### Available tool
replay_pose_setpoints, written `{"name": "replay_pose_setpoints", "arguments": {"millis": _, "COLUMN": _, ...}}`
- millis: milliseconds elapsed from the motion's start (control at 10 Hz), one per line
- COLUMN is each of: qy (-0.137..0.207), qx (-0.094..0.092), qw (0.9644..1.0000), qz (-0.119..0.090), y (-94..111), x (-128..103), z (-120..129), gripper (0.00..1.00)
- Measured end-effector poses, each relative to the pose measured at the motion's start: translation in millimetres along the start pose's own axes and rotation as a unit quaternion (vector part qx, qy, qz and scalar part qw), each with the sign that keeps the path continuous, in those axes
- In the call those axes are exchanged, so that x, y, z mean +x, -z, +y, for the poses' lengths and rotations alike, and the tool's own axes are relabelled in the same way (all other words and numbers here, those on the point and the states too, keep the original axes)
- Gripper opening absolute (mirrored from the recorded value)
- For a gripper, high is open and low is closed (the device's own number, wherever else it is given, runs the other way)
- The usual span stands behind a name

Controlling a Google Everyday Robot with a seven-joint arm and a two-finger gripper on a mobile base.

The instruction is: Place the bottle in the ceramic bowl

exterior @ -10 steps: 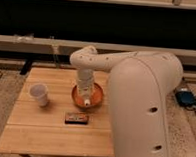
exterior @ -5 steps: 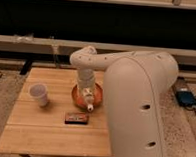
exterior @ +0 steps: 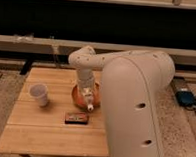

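Hanging over the ceramic bowl [exterior: 78,98], the gripper [exterior: 87,94] grips the bottle [exterior: 89,99], cap pointing toward 5 o'clock past the rim.

Bulky white arm [exterior: 135,103] fills right half of camera view, upper link rising from bottom edge. Forearm reaches left to rounded elbow joint [exterior: 82,58], then wrist section drops straight down. Gripper [exterior: 87,95] at wrist end, pointing downward, low over wooden table, left of big link. Finger spacing not discernible.
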Motion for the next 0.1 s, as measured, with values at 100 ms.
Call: {"name": "replay_pose_setpoints", "arguments": {"millis": 100, "qy": 0.0, "qx": 0.0, "qw": 1.0, "qz": 0.0, "y": 0.1, "x": 0.1, "z": 0.5, "gripper": 0.62}}
